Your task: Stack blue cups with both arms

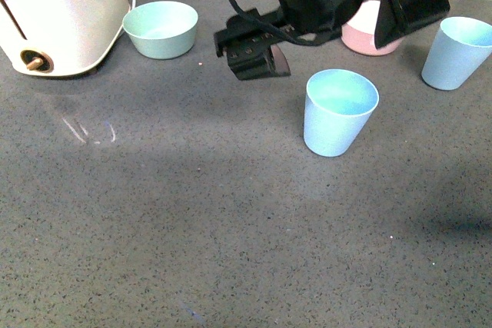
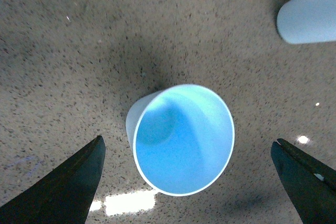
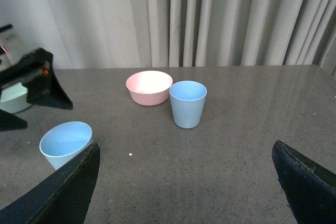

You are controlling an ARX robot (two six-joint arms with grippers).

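Note:
One blue cup [image 1: 340,113] stands upright mid-table; it fills the left wrist view [image 2: 181,140], seen from above. The second blue cup [image 1: 457,53] stands upright at the far right, at the edge of the left wrist view [image 2: 310,14]. My left gripper [image 1: 334,36] hovers above and just behind the middle cup, wide open and empty, with the cup between its fingers [image 2: 188,142]. My right gripper [image 3: 186,148] is open and empty, low over the table; the second cup [image 3: 188,103] is ahead of it and the middle cup [image 3: 65,142] is farther left. It is out of the front view.
A pink bowl [image 1: 369,36] sits behind the cups, beside the second cup [image 3: 149,87]. A green bowl [image 1: 161,28] stands at the back left next to a white appliance [image 1: 61,13]. Grey curtains [image 3: 220,19] hang behind the table.

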